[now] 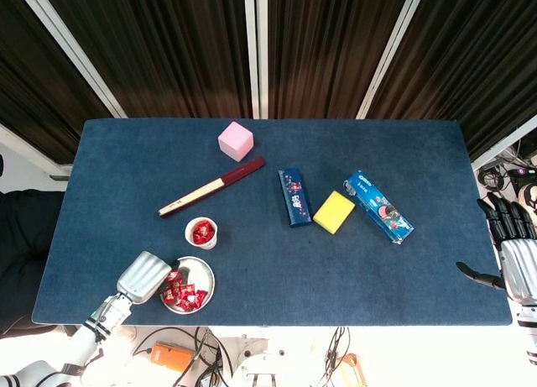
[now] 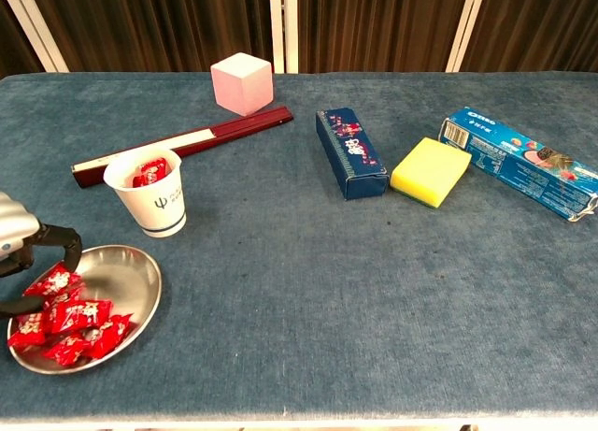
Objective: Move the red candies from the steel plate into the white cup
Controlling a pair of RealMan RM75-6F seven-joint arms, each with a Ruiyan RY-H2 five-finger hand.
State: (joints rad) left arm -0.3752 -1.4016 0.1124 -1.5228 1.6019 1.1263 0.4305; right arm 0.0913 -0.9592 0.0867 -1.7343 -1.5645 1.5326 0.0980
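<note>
Dark curtains hang behind my blue desk (image 1: 268, 202), seen here from above and from chest height. My left hand (image 1: 144, 277) reaches down over the near-left corner, fingers curled into the steel plate (image 2: 131, 272) among the red candies (image 2: 65, 314); whether it actually grips one I cannot tell from either view. My right hand (image 1: 513, 257) waits off the desk's right edge, fingers spread and holding nothing. Just beyond the plate stands the white cup (image 2: 149, 193), some red candy already inside. Further back lies a pink cube (image 1: 236, 140).
</note>
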